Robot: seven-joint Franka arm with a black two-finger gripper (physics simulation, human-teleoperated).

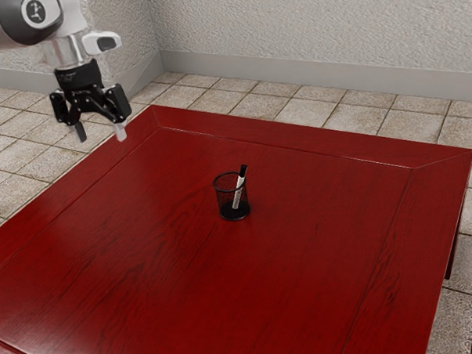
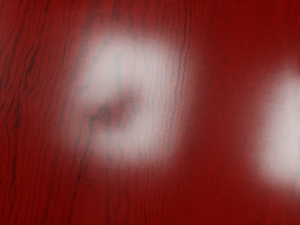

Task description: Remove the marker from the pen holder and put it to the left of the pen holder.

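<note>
Well, the fingers [image 1: 120,132] stand apart, empty, high over the counter [image 1: 146,275] and well short of the pen holder [image 1: 223,197], where the marker [image 1: 239,186] leans with its dark end [image 1: 242,171] poking out. Best to come down squarely over that end, matching its slant as far as this angle lets one judge it, pinch gently, then draw it out along the lean so the pen holder doesn't tip.

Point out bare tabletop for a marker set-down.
Bare red wood rings the pen holder: toward the exterior view's left and right out to the table's edges, behind it to the far edge, and in front. Crowded only inside the holder, where the marker leans. Gripper hangs off toward the exterior view's left.
</note>
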